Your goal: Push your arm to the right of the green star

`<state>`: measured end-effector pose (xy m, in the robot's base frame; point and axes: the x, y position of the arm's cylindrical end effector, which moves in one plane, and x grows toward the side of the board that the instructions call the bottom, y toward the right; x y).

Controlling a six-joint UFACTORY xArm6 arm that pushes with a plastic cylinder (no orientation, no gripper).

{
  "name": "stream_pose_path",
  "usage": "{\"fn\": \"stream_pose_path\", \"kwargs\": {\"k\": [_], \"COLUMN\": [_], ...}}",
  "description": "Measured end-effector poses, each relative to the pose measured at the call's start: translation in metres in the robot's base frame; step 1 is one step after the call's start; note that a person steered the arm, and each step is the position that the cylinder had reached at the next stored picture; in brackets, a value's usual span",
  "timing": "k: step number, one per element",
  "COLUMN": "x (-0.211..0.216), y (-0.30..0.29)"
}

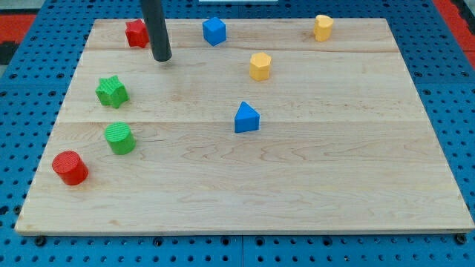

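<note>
My tip (162,58) is resting on the wooden board (312,178), touching no block, just right of the red block (136,33) and up-right of the green star (112,91).

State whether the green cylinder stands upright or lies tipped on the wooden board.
Upright: the green cylinder shows its round flat top facing up, resting on the wooden board.

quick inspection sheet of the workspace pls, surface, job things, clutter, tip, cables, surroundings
surface: wooden board, flat on a blue pegboard
job's things: green star near the view's left edge; my tip above and right of it, apart
clutter: green cylinder, red cylinder, red block beside the rod, blue cube, blue triangle, two yellow blocks
grippers: none, rod only
cables: nothing seen
surroundings: red patches at the top corners
</note>
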<state>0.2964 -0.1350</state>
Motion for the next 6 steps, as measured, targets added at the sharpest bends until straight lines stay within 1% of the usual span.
{"fn": "stream_pose_path", "kwargs": {"k": [2,3,4,6], "x": [0.001,0.029,0.066,0.087], "y": [0.001,0.018,0.017,0.027]}}
